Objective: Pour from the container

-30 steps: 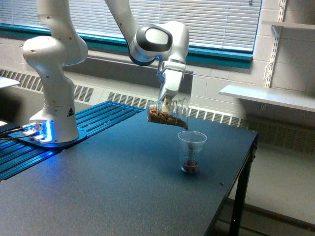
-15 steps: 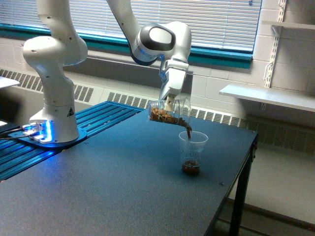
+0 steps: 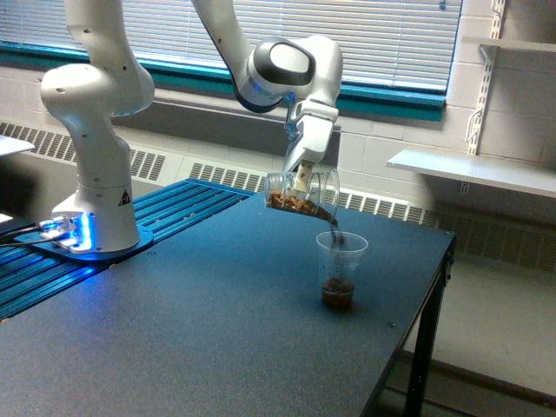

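- Above the bench [image 3: 217, 330], near its far right edge in the exterior view, we log the pour as under way: the container [image 3: 301, 195] is tipped well over, mouth down toward the view's right, with brown granular fill banked along its lower wall.
- A thin brown stream [image 3: 334, 236] leaves the lip and drops into the small cup [image 3: 340, 270] standing upright just below and slightly right of it; container and cup are apart, not touching.
- The gripper [image 3: 301, 178] holds the container from the side; the fingers are closed on its wall, one pale finger showing through the clear plastic.
- The small cup has a shallow brown layer at its bottom; most of the fill is in the container, so we judge the pour early to midway.
- Next move, in our judgement: hold the lip over the cup's mouth and add tilt slowly, since the banked fill could slide out in a lump and overshoot the narrow rim.
- Surroundings: the arm's white base [image 3: 91, 208] stands well off to the view's left on a blue ribbed plate [image 3: 174, 213]; window blinds [image 3: 382, 39] and a wall shelf [image 3: 478, 169] lie behind.
- Nothing on the bench stands between container and cup; the cup's nearness to the bench edge is the one hazard we note.
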Robot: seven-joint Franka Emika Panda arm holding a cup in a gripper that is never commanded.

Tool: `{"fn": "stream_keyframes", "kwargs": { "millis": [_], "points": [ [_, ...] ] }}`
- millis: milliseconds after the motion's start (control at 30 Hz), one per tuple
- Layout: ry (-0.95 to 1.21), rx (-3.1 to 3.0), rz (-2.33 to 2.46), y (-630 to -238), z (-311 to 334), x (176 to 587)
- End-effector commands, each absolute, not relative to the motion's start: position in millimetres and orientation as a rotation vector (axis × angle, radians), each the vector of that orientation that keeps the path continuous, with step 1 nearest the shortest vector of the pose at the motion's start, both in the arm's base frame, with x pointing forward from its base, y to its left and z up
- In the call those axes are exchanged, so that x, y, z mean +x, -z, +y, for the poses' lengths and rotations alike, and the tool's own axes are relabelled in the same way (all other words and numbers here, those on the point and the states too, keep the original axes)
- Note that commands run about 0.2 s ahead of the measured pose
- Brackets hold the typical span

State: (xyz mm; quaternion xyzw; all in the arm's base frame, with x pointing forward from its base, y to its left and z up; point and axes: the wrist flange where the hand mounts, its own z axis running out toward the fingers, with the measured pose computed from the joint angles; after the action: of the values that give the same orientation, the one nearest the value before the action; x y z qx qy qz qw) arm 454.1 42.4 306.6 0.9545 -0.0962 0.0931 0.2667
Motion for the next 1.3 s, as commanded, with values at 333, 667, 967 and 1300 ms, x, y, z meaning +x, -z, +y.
{"fn": "stream_keyframes", "kwargs": {
  "millis": [333,667,967,1300],
  "points": [
    [-0.232,2.537,-0.2,-310,53,458],
    [-0.213,2.518,-0.184,-310,58,459],
    [-0.183,2.499,-0.183,-310,61,460],
    [-0.145,2.478,-0.187,-312,62,463]
  ]
}}
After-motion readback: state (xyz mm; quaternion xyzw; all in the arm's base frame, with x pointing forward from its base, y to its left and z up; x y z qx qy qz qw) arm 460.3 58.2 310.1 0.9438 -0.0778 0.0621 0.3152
